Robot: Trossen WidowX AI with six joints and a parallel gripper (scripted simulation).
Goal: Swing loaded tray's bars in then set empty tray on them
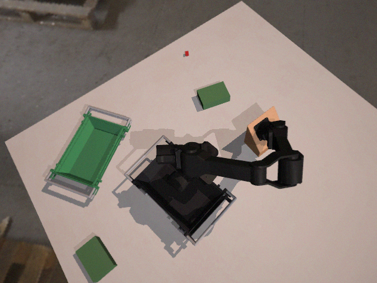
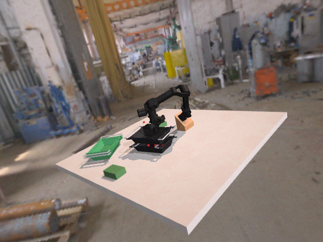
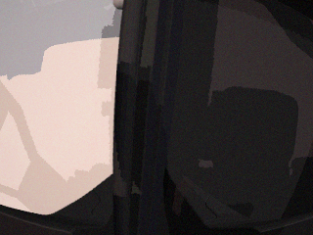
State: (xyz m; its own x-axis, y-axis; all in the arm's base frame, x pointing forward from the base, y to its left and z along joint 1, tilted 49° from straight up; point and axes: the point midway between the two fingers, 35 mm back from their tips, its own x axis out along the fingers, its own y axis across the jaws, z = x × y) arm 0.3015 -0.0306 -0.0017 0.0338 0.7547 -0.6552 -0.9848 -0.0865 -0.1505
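The empty black tray point(image 1: 190, 213) point(image 2: 164, 133) point(image 3: 245, 127) hangs close above the loaded black tray point(image 2: 142, 148), looking roughly level, its own wire bars swung out. My gripper point(image 2: 155, 128) point(image 3: 148, 173) is shut on one long wall of the empty tray; in the top view the arm hides the fingertips. The loaded tray stands on the table with red blocks point(image 2: 148, 145) showing in the gap between the trays. Short light lengths of its wire bars point(image 2: 158, 147) show near the rim; most of them is hidden. I cannot tell whether the empty tray touches the bars.
A green tray point(image 1: 91, 155) point(image 2: 107, 143) with bars swung out stands beside the black trays. Green blocks point(image 1: 212, 95) point(image 1: 95, 259) point(image 2: 114, 172) lie behind and toward the left corner. A small red block point(image 1: 187, 53) point(image 2: 143, 121) lies near the edge. An orange wedge point(image 1: 255, 142) point(image 2: 184, 126) is by the arm's base.
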